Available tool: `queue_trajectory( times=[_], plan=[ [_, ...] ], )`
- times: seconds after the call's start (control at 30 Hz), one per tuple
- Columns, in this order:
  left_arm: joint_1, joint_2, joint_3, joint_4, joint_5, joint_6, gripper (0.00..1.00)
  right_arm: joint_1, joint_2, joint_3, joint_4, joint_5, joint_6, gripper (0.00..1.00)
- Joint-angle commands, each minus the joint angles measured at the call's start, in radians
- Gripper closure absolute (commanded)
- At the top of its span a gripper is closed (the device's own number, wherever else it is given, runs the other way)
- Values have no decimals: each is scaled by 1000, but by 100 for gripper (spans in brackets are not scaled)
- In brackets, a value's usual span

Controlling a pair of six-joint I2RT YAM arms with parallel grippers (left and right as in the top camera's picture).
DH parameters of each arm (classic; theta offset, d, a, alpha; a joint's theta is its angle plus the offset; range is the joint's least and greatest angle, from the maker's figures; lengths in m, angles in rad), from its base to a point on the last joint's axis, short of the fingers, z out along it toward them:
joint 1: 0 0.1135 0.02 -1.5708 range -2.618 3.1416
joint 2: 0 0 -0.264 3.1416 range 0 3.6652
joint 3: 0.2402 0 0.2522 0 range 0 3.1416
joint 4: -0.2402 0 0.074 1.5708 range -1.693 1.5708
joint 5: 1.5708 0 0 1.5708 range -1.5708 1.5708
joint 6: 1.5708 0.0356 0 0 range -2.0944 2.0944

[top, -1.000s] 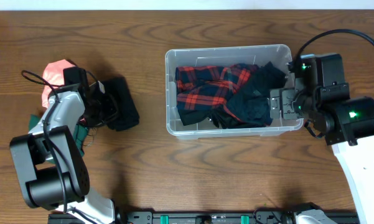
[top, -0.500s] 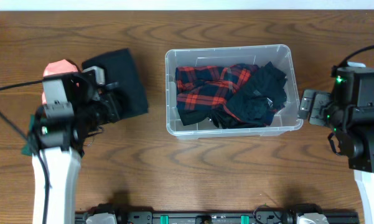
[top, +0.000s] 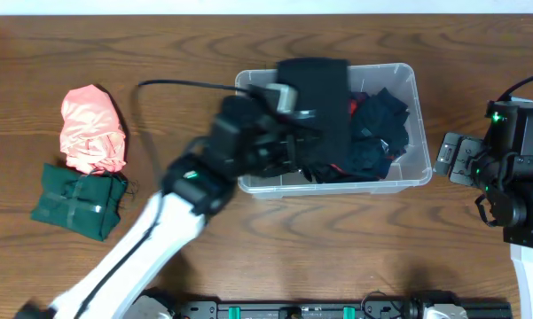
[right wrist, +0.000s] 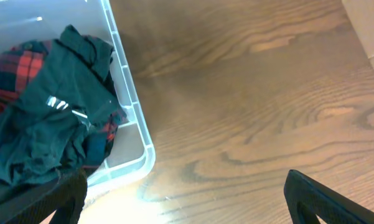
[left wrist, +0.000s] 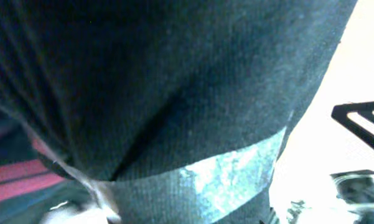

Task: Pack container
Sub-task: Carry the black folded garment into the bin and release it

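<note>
A black garment point(top: 324, 97) is held clamped in the left gripper point(top: 293, 133) over the clear container point(top: 419, 133) (mid-table, with plaid clothing point(right wrist: 15, 62) inside). The right gripper point(right wrist: 183, 190) is spread wide, empty, beside the container's right wall.

text: none legible | white print on dark garment point(right wrist: 56, 102): unreadable

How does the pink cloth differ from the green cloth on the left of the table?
The pink cloth is bunched into a rounded lump; the green cloth is folded into a flat packet. The pink cloth is bright, the green cloth dark. The pink cloth lies farther from the robot than the green cloth. Both lie on the table, outside the container.
</note>
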Motion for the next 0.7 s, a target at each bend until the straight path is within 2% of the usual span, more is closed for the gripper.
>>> queue_trajectory(
  times=[0.0, 0.1, 0.27, 0.5, 0.53, 0.6, 0.63, 0.67],
  plan=[
    [-62, 112, 43, 90, -18, -173, 94, -6, -6, 1, -3, 0, 12, 1],
    [-96, 222, 101, 140, -7, -219, 94, -6, -6, 1, -6, 0, 12, 1],
    [-140, 371, 240, 128, -7, -221, 94, -6, -6, 1, -10, 0, 12, 1],
    [-167, 461, 299, 101, -10, -229, 94, -6, -6, 1, -16, 0, 12, 1],
    [-166, 461, 299, 70, -21, -227, 87, -6, -6, 1, -17, 0, 12, 1],
    [-159, 461, 299, 11, -47, -185, 31, -6, -6, 1, -18, 0, 11, 1],
    [-151, 460, 300, -14, -46, -153, 13, -6, -6, 1, -18, 0, 11, 1],
    [-142, 460, 300, -42, -47, -132, 3, -6, -6, 1, -19, 0, 11, 1]
  ],
)
